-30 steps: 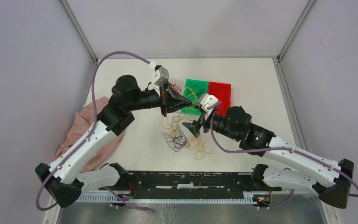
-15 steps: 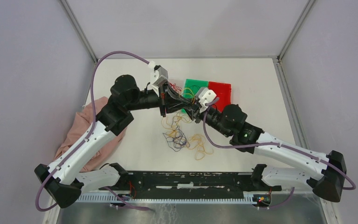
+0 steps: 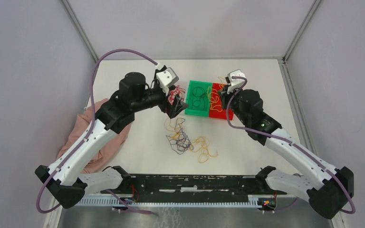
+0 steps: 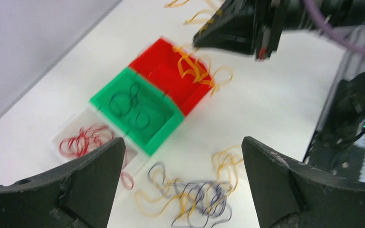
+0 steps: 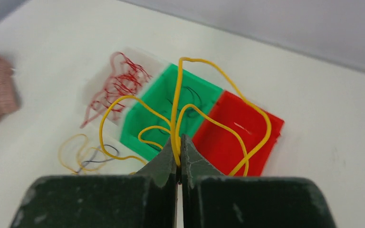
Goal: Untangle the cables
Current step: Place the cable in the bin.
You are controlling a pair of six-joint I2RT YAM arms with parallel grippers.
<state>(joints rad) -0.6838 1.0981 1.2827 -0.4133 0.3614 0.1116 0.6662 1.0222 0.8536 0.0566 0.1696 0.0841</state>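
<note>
A loose tangle of yellow-orange and dark cables [image 3: 186,138] lies on the white table; in the left wrist view this tangle [image 4: 197,194] sits below my fingers. My left gripper [image 3: 176,107] [image 4: 183,142] is open and empty, hovering beside the green bin [image 3: 190,110]. My right gripper [image 3: 220,96] [image 5: 178,142] is shut on a bunch of yellow cables [image 5: 183,85], whose loops [image 4: 197,70] hang over the red bin [image 3: 227,89]. Dark cables [image 4: 129,100] rest in the green bin [image 4: 164,141]. Red cables [image 4: 83,140] [image 5: 122,81] lie in a clear tray.
The red bin [image 5: 247,126] touches the green bin [image 5: 134,137] on its right. A pink cloth [image 3: 86,130] is heaped at the table's left edge. A few yellow and dark strands [image 5: 83,154] lie loose near the green bin.
My left gripper has opened and drawn back to the left. My right gripper has shut on the yellow cables and carried them forward and right over the red bin.
</note>
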